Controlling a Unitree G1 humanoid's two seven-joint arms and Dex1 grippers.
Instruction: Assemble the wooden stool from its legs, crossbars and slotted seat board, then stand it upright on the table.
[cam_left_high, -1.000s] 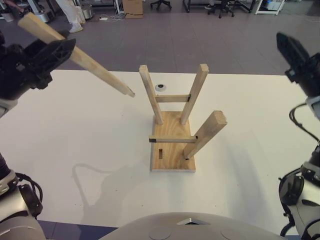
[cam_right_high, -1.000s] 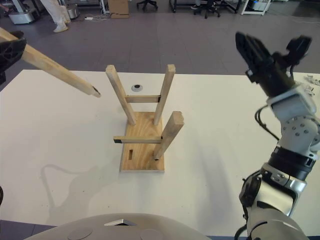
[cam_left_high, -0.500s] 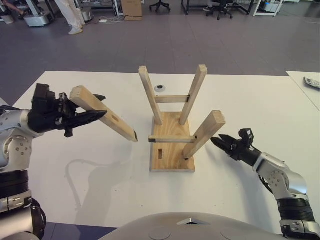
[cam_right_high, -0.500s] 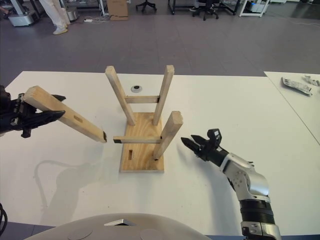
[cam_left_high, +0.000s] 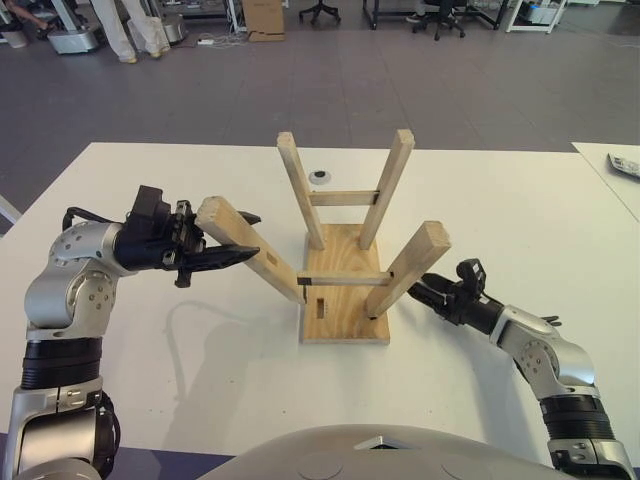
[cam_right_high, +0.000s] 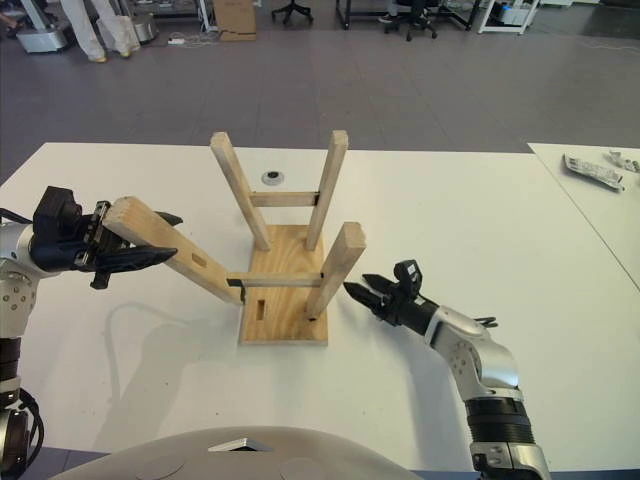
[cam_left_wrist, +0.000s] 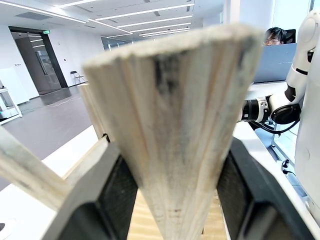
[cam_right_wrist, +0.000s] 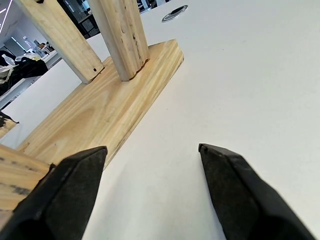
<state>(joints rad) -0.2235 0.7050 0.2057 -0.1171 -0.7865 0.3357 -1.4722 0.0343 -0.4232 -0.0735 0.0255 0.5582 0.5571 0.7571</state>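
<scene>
1. The seat board (cam_left_high: 348, 318) lies flat in the middle of the white counter (cam_left_high: 480, 200), underside up, with 3 legs standing in it.
2. The 2 far legs (cam_left_high: 300, 190) (cam_left_high: 390, 185) lean apart towards their tops and are joined by a crossbar (cam_left_high: 345, 197).
3. The near right leg (cam_left_high: 410, 268) tilts to the right. A second crossbar (cam_left_high: 345, 280) runs from it to the left, above the board.
4. The left jaws are clamped on the upper end of the fourth leg (cam_left_high: 245, 248), holding it off the counter at a slant.
5. The lower end of that leg meets the free end of the second crossbar, above the board's near left corner. Whether the 2 are joined I cannot tell.
6. An empty slot (cam_left_high: 320, 307) shows in the board just below that point.
7. The right jaws stand open, low over the counter, just beside the foot of the near right leg and the board's right edge, gripping nothing.
8. A small round fitting (cam_left_high: 320, 176) sits in the counter behind the far legs.
</scene>
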